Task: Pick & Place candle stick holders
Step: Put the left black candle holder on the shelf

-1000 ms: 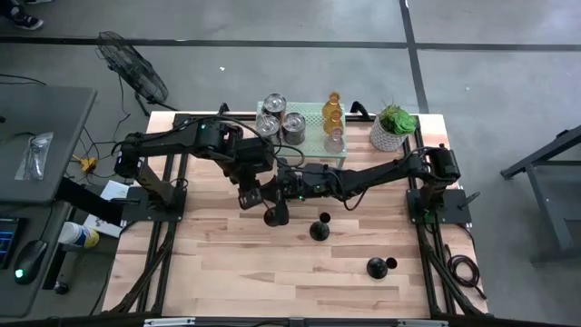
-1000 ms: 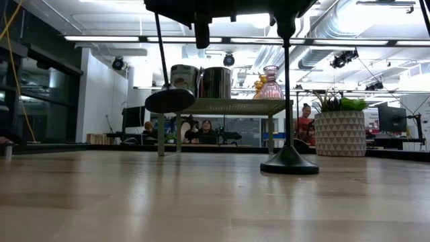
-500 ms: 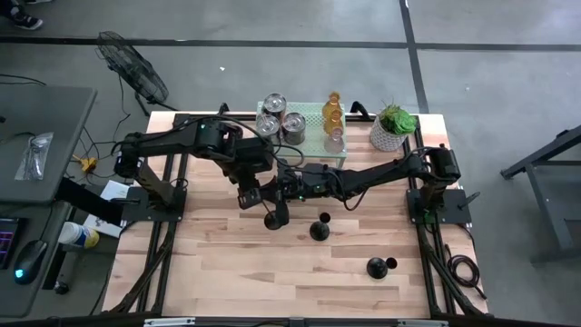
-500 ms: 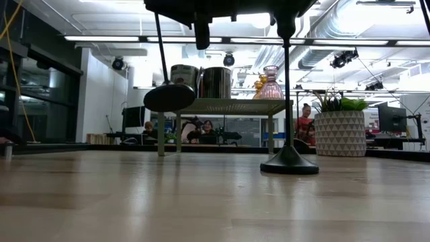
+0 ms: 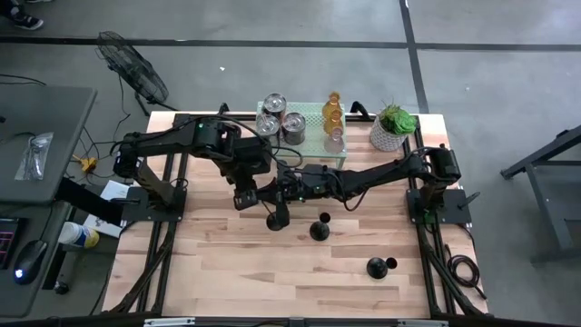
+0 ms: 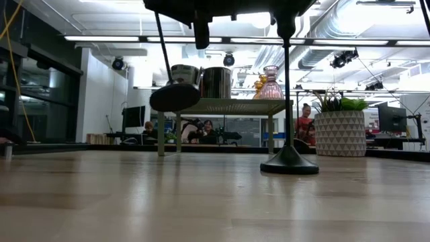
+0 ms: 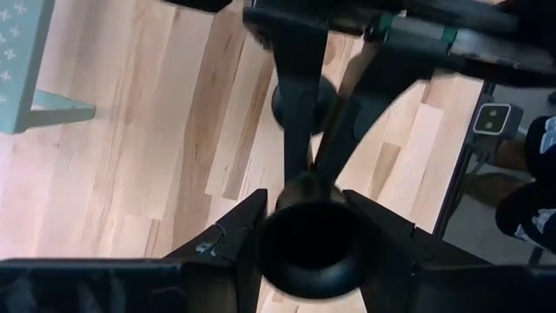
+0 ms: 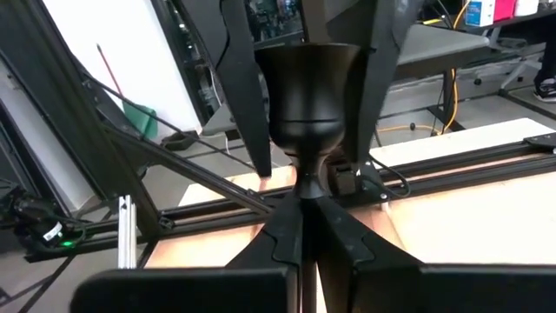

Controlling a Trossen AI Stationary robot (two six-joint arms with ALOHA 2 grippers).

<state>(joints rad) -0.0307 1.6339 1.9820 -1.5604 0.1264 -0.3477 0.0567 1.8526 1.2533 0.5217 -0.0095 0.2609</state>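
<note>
Mid-table, the black candle stick (image 6: 173, 94) hung clear of the table (image 5: 227, 263), its base having drifted sideways within a second. The left gripper (image 7: 310, 235) clasped its cup; the right gripper (image 8: 304, 217) pinched its stem: seemingly a handover.

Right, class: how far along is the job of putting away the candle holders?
Partly done: the silver cups and glass holders sit on the green rack. In hand: one black candlestick is off the table, with the left gripper around its cup and the right gripper shut on its stem. Left: two more black sticks on the table.
</note>
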